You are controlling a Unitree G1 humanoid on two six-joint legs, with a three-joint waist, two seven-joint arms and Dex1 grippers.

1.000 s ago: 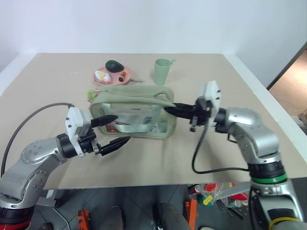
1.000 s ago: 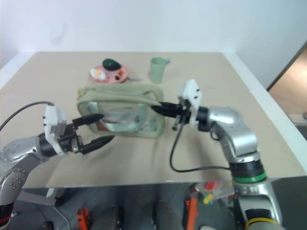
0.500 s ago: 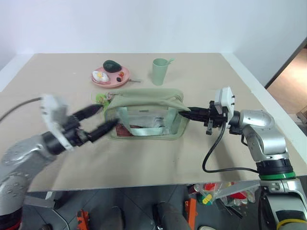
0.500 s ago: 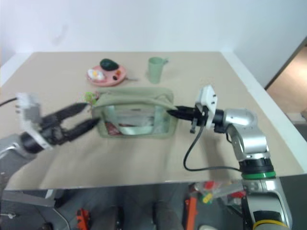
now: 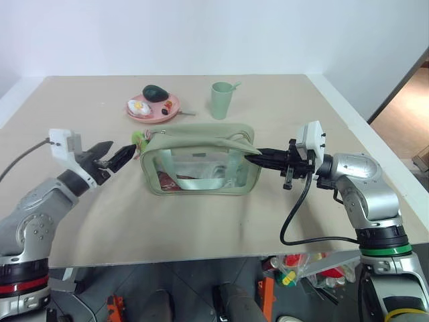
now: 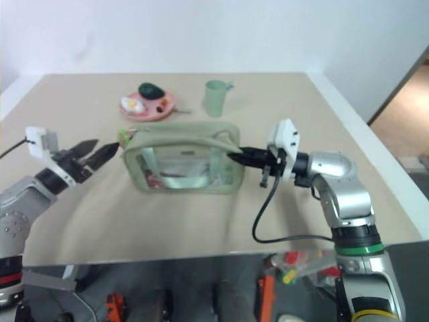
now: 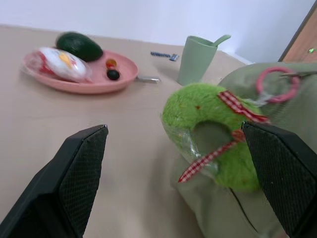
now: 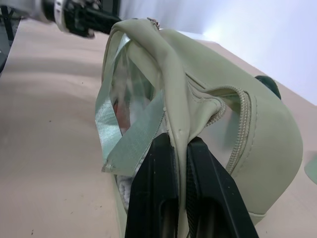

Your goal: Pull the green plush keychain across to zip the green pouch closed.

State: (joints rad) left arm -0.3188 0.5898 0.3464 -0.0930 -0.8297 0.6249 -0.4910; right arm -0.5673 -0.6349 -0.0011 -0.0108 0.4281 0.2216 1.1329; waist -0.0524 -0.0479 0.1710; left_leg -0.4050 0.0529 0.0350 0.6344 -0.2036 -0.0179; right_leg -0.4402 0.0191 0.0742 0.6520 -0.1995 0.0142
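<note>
While the green pouch (image 5: pixel 201 161) sits mid-table with its long axis running across from one arm to the other, the right gripper (image 5: pixel 258 155) pinches its edge at the right end, fingers clamped tight on the fabric. At the opposite end hangs the green plush keychain (image 7: pixel 210 134) — directly ahead of the left gripper (image 5: pixel 118 156), whose fingers gape wide and hold nothing, the plush lying between their tips but untouched. So the left arm is nearer. The zipper track itself — plain to see in the right wrist view.
</note>
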